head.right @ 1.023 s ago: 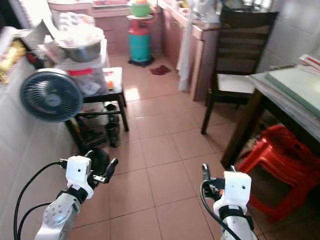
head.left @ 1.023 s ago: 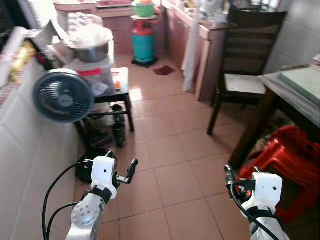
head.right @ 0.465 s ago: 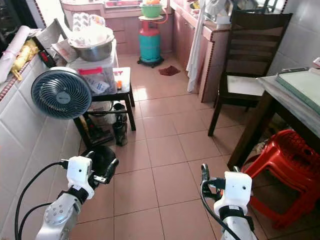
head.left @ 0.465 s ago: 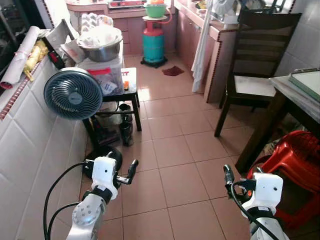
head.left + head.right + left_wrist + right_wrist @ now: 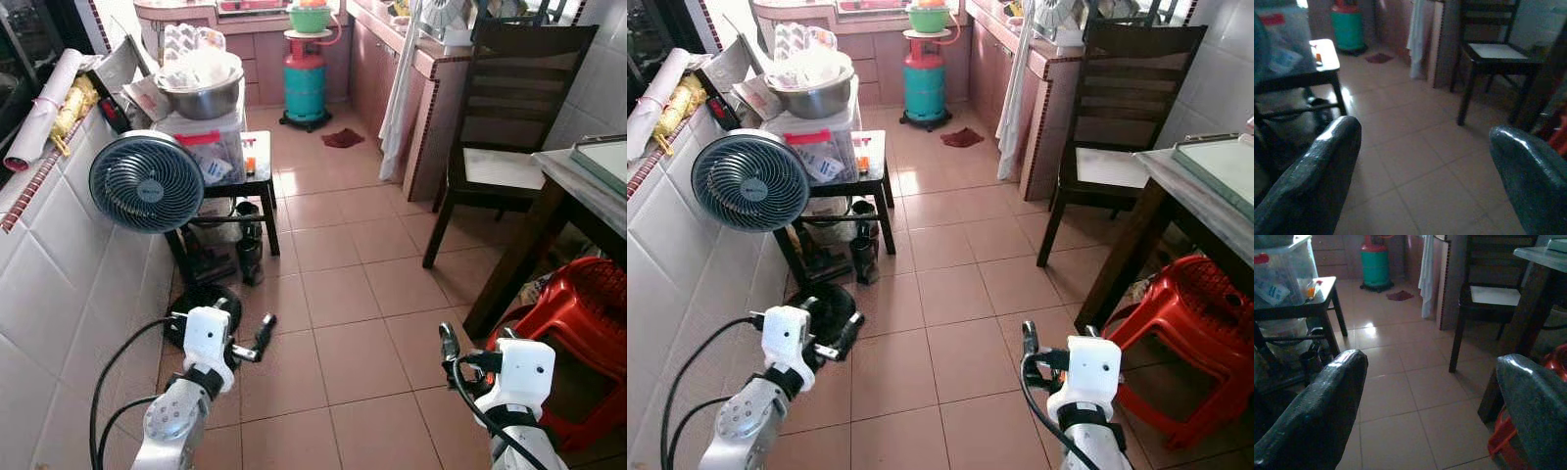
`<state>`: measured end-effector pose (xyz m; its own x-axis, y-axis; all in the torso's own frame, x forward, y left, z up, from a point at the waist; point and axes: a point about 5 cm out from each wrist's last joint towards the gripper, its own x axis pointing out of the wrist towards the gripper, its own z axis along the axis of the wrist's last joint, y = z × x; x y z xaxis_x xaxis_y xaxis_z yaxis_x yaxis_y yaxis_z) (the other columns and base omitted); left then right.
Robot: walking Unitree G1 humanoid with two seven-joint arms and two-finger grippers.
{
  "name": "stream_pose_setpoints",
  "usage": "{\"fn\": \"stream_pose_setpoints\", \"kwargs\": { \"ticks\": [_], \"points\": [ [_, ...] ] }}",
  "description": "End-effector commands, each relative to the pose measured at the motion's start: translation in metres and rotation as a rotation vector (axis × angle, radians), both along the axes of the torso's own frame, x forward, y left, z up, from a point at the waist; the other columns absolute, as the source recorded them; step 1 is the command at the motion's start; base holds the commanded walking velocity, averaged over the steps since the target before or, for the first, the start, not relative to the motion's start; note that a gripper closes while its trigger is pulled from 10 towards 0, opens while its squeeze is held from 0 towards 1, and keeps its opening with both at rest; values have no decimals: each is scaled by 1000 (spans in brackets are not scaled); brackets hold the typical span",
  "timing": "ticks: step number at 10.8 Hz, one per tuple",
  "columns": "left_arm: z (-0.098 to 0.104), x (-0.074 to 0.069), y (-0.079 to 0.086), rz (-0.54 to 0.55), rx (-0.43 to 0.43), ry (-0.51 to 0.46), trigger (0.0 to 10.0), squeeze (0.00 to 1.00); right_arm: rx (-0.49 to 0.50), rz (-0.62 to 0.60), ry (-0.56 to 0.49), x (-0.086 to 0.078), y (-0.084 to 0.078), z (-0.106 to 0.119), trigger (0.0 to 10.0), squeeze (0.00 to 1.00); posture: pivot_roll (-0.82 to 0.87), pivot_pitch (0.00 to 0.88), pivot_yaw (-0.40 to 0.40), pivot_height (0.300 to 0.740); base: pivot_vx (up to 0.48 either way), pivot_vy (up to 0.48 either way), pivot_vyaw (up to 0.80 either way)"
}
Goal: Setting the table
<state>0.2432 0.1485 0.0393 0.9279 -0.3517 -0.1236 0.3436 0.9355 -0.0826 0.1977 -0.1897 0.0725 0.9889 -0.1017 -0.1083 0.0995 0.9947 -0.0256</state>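
My head camera had swung left over the last second, pushing the desk (image 5: 588, 186) to the right edge, so I was no nearer to setting it. Both the left tool (image 5: 1420, 161) and the right tool (image 5: 1430, 401) hung spread apart, holding nothing. A chair (image 5: 505, 137), red stool (image 5: 573, 323) and fan (image 5: 147, 181) crowded the floor.
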Motion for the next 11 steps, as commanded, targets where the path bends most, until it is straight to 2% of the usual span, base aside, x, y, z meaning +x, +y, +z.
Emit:
{"fn": "stream_pose_setpoints", "kwargs": {
  "ticks": [1, 7, 11],
  "points": [
    [4, 1, -1, -12, -13, -14, 10000, 0, -6, -11, 23, 0, -2, -4, 10000, 0, 20, 0, 44, 740, 337, 0, -638],
    [5, -2, -4, -27, -30, -9, 10000, 0, -13, -7, 27, -2, -4, -4, 10000, 0, 17, 0, 41, 740, 349, 0, -742],
    [4, -3, -4, -35, -29, 6, 10000, 0, 27, 8, 20, -2, 0, -3, 10000, 0, 19, 0, 40, 740, 333, 0, 0]
  ]
}}
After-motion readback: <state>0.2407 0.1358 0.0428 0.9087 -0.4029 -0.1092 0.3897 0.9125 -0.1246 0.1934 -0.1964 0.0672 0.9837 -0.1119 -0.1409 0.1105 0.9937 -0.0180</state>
